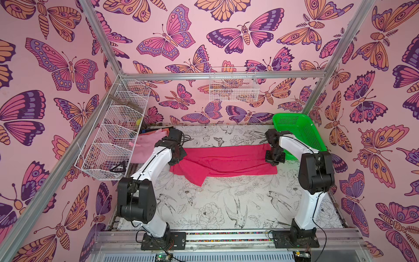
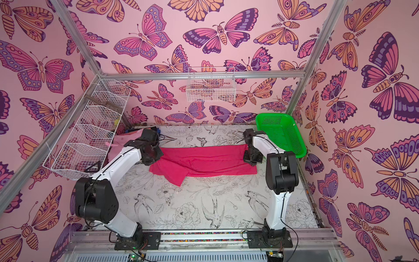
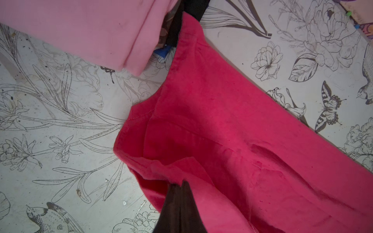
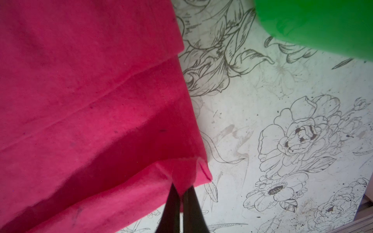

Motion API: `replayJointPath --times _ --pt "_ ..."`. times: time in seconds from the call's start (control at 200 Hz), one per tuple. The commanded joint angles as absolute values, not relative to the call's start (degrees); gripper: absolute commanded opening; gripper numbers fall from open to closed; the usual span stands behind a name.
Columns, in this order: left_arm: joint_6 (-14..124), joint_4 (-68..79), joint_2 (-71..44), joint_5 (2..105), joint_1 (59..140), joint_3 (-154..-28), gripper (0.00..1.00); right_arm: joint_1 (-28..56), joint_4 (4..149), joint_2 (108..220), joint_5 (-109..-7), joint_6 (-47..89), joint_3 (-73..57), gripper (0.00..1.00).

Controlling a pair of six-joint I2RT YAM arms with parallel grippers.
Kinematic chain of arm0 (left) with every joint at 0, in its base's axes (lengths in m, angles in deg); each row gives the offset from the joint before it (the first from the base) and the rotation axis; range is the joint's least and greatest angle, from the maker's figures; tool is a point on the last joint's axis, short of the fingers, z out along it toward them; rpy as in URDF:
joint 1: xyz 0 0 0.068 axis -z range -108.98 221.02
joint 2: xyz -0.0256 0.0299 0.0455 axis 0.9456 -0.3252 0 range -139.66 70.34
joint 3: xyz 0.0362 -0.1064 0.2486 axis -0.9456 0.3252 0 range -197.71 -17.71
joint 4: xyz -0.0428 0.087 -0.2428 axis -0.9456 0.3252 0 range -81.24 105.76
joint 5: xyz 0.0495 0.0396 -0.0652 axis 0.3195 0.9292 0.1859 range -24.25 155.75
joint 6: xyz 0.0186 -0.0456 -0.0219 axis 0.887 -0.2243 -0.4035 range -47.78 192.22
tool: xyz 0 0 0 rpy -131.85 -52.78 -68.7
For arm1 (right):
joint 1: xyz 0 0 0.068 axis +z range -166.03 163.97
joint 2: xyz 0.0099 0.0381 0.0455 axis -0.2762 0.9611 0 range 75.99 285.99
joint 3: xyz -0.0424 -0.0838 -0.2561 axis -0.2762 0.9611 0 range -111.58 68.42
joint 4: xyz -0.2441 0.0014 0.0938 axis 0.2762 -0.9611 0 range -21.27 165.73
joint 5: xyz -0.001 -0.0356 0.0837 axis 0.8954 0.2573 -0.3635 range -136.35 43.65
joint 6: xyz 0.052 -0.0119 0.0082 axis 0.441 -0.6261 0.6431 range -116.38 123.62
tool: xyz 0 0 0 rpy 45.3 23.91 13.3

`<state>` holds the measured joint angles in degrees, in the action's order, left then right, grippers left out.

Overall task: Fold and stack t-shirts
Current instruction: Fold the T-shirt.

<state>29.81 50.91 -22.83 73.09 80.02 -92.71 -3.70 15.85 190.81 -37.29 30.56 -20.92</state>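
Crimson t-shirt (image 1: 223, 162), both ends clamped in my left pincer (image 3: 179, 185) and right pincer (image 4: 181, 188); green basket (image 1: 297, 133) at two o'clock, light pink t-shirt (image 1: 145, 146) at ten.

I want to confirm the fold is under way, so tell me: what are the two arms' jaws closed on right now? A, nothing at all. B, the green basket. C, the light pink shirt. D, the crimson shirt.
D: in each wrist view the dark jaws are pinched shut on an edge of the crimson shirt.
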Motion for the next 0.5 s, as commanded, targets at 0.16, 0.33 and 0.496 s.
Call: replayJointPath --times 0.16,0.33,0.496 --pt "30.75 52.05 -26.06 73.58 79.24 -95.38 0.00 -4.61 13.42 192.21 -35.51 30.08 -24.27 0.00" --pt "30.73 51.92 -27.31 73.57 79.24 -95.66 0.00 -4.78 12.84 193.03 -35.25 29.97 -25.39 0.00" --pt "30.71 51.82 -27.53 74.27 79.06 -96.08 0.00 -4.87 12.71 193.96 -34.86 29.83 -25.95 0.00"
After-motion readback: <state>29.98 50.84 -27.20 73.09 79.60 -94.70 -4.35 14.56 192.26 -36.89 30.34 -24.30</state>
